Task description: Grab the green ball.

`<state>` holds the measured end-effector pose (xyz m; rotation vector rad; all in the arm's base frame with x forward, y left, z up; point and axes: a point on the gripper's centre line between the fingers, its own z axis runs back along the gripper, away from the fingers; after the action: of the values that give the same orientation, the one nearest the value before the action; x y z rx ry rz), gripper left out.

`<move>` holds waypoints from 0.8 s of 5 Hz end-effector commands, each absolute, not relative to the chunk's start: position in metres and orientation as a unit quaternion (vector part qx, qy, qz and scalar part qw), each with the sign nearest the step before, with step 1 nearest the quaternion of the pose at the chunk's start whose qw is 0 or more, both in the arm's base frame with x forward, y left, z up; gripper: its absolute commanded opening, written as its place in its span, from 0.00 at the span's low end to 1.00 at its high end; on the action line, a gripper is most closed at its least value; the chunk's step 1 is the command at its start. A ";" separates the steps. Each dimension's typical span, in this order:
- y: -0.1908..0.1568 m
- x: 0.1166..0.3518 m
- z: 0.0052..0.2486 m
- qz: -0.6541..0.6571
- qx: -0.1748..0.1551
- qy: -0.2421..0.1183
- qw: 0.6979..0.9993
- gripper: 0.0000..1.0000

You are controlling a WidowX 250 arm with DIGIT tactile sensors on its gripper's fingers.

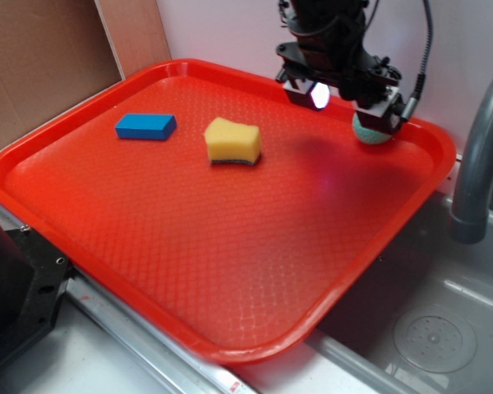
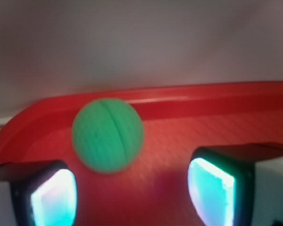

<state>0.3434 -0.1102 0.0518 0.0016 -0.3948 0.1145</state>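
The small teal-green textured ball (image 2: 107,135) sits near the red plastic tray's (image 1: 230,328) far corner, off centre between the parted claw (image 2: 132,193), which should shift towards it before closing.

**Colours and patterns**

- Tray (image 1: 189,271): bright red, fine diamond-grid embossing across its floor, smooth glossy rim.
- Green ball (image 2: 107,135): teal-green, one darker seam line curving over it; surface blurred in the wrist view.
- Sponge (image 1: 232,141): yellow body, thin dark layer along its underside.
- Block (image 1: 145,125): plain solid blue.
- Hand (image 1: 351,103): black housing; its pads (image 2: 211,190) glow pale cyan-white inside black frames.
- Wall (image 1: 222,29): pale pinkish white.
- Board (image 1: 41,57): brown.
- Sink (image 1: 427,312): grey.
- Faucet (image 1: 476,164): grey.
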 end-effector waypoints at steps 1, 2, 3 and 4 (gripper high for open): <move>-0.122 0.368 0.054 0.056 0.005 -0.197 0.979 0.66; -0.123 0.363 0.053 0.070 0.007 -0.201 0.977 0.00; -0.122 0.356 0.052 0.086 0.029 -0.197 0.976 0.00; -0.122 0.340 0.061 0.084 0.050 -0.197 0.976 0.00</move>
<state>0.3325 -0.1162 0.0338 0.1383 -0.3335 0.1606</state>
